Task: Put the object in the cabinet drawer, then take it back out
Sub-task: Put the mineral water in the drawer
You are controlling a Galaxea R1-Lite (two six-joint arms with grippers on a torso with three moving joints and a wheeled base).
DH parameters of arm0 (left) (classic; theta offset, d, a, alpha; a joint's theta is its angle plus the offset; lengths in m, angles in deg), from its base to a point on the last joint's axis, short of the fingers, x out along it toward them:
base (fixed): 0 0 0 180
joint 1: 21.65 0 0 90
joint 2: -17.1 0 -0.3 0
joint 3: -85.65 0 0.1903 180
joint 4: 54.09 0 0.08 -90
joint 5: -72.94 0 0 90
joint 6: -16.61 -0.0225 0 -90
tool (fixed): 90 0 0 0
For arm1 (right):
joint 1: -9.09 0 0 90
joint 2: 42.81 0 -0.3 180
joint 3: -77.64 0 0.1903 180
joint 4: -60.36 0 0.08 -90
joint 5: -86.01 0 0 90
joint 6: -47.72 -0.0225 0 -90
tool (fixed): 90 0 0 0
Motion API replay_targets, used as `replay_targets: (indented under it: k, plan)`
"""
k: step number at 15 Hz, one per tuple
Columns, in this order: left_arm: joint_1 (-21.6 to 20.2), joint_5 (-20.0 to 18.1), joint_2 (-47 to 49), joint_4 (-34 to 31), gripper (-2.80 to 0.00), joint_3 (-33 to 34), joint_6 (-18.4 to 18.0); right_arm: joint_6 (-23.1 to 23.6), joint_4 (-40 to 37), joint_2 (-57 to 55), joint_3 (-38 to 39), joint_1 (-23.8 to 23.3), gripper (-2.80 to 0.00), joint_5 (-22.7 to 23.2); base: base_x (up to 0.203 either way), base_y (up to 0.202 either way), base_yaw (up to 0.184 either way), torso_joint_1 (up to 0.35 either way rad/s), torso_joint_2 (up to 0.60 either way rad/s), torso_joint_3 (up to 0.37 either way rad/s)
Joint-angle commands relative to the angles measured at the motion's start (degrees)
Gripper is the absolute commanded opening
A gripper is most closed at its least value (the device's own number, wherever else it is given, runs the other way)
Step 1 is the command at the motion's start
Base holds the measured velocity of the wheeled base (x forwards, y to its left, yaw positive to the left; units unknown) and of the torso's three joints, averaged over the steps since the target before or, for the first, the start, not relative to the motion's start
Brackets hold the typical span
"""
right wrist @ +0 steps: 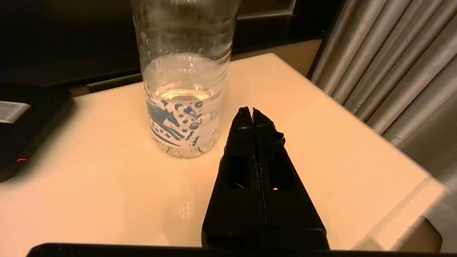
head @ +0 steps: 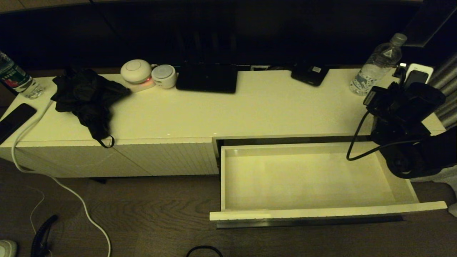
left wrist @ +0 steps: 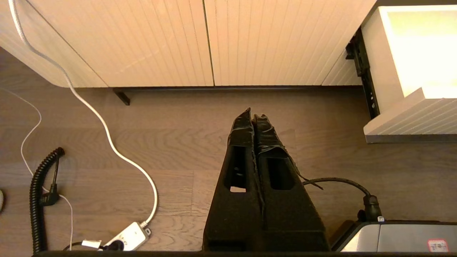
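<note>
We see the right gripper (right wrist: 252, 113) hanging over the right end of the cabinet (head: 250, 110) top, just beside the water bottle (right wrist: 184, 89) but apart from it. Its jaws are pressed together and hold nothing. The bottle stands upright on the cabinet top near that right end, behind the open drawer (head: 310, 178), partly filled with clear liquid. The drawer is pulled well out from the cabinet, and we see only its plain pale interior with nothing lying in it.

The left gripper (left wrist: 252, 114) hangs low above the wooden floor (left wrist: 178, 142), in front of the cabinet's ribbed panels (left wrist: 160, 39) and to the side of the drawer. Its jaws are also closed tight on nothing. A white cable (left wrist: 107, 132) trails across the floor near it.
</note>
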Motion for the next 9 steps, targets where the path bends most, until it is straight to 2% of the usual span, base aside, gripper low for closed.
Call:
replay_targets:
  k: [1,5,9]
  plan:
    - [0.0,0.0,-0.1,0.0,-2.80,0.1,0.0,0.2,-0.2,4.7,1.2,-0.8,0.00,1.6,0.000,0.000,0.000,0.000,0.00,0.000]
    - [0.0,0.0,-0.1,0.0,-2.80,0.0,0.0,0.5,-1.9,5.0,-0.9,-3.9,0.00,6.1,0.000,0.000,0.000,0.000,0.00,0.000]
    - [0.0,0.0,-0.1,0.1,-2.80,0.1,0.0,1.3,-1.8,4.3,-2.5,-5.1,0.00,6.8,0.000,0.000,0.000,0.000,0.00,0.000]
